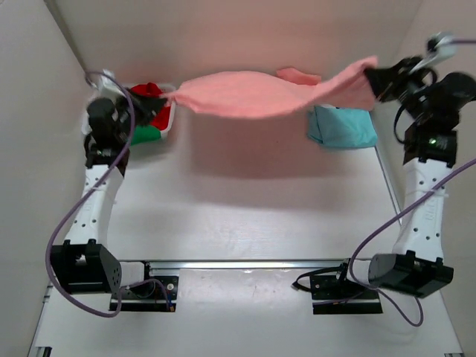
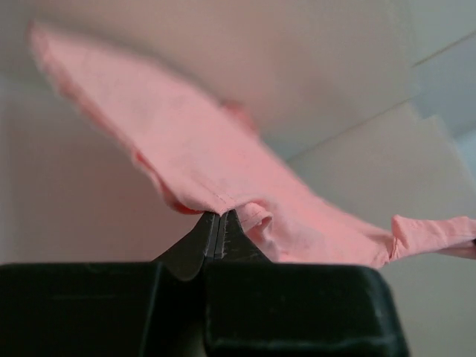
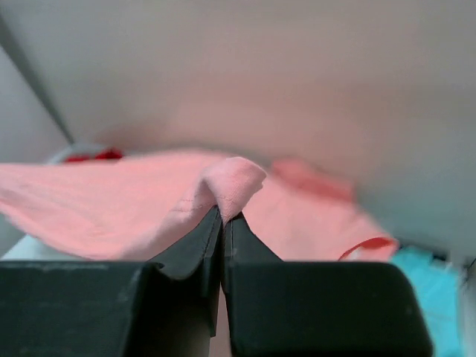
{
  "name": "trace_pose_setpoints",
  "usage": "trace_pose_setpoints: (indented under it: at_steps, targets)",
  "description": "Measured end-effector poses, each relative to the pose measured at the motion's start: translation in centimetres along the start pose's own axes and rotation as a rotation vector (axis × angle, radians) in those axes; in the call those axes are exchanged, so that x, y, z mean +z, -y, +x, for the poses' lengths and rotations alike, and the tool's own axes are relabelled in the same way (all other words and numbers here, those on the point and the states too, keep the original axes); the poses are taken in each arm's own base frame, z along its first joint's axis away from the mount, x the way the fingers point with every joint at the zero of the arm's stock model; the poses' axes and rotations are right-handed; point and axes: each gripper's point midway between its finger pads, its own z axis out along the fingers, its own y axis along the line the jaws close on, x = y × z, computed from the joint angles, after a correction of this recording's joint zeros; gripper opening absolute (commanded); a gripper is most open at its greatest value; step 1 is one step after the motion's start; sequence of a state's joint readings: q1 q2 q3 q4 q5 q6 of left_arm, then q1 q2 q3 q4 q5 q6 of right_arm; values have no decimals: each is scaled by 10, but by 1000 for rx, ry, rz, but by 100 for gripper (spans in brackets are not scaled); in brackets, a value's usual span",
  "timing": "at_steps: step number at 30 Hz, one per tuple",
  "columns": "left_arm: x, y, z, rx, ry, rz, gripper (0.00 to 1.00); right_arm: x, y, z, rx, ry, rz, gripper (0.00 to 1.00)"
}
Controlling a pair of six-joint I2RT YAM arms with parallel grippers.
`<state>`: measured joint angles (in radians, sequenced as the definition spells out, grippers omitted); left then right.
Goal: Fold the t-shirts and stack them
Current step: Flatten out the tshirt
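Observation:
A salmon-pink t-shirt (image 1: 253, 94) hangs stretched in the air between my two grippers, above the far part of the table. My left gripper (image 1: 160, 102) is shut on its left edge; the left wrist view shows the hem pinched in the tips (image 2: 216, 216). My right gripper (image 1: 374, 76) is shut on its right edge; the right wrist view shows a fold of cloth pinched in the tips (image 3: 223, 214). A folded light teal t-shirt (image 1: 342, 126) lies on the table at the far right, under the pink one. Red (image 1: 149, 91) and green (image 1: 147, 134) shirts lie in the basket.
A white mesh basket (image 1: 169, 123) stands at the far left, by the left gripper. White walls close in the table on the left, back and right. A rail (image 1: 245, 262) runs along the near edge between the arm bases.

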<state>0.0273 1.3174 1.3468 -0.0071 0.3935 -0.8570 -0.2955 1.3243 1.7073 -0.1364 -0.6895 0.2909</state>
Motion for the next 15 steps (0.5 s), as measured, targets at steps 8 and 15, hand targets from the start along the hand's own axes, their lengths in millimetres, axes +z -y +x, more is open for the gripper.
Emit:
trace_pose_setpoints:
  at_steps: [8,15]
  targets:
    - [-88,-182,202,-206,-337,-429,0,-78,-45,245,229,-462,86,0]
    - [-133,-190,234,-171,-370,-482,0,-166,-77,322,393,-624,180,0]
